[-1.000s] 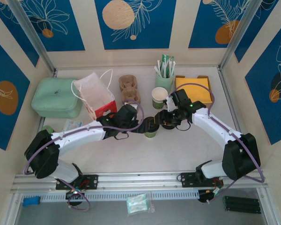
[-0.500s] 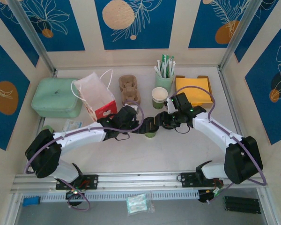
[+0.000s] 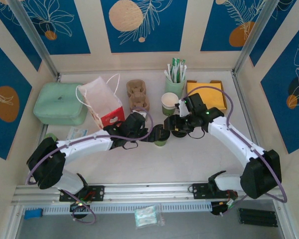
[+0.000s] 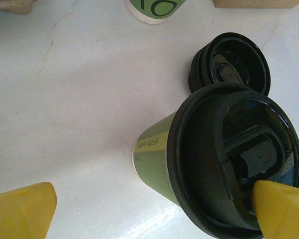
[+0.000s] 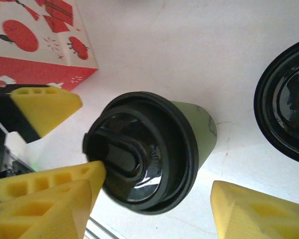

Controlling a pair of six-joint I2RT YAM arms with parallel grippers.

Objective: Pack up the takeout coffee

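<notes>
A stack of paper cups, white with a green band (image 3: 169, 103) (image 4: 154, 7), stands open-topped at mid-table. A loose black lid (image 4: 229, 62) (image 5: 286, 109) lies in front of it. Closer in stands the takeout coffee, an olive-green cup with a black lid on it (image 3: 161, 135) (image 4: 234, 159) (image 5: 144, 149). My left gripper (image 4: 149, 211) is open wide at this cup, and its right fingertip (image 4: 281, 209) touches the lid's rim. From the other side my right gripper (image 5: 149, 214) hangs over the same lid, open, with a gap between its pads and the lid.
A white and red paper bag (image 3: 102, 102) stands left of the cups. Behind them are the brown carrier (image 3: 137, 93) and a mint tumbler of sticks (image 3: 175, 79). A yellow block (image 3: 207, 94) is at the back right and a green case (image 3: 60, 102) at the far left.
My right gripper's jaws have spread wider around the green cup's lid and its wrist has shifted slightly. The left arm and the cups have not moved.
</notes>
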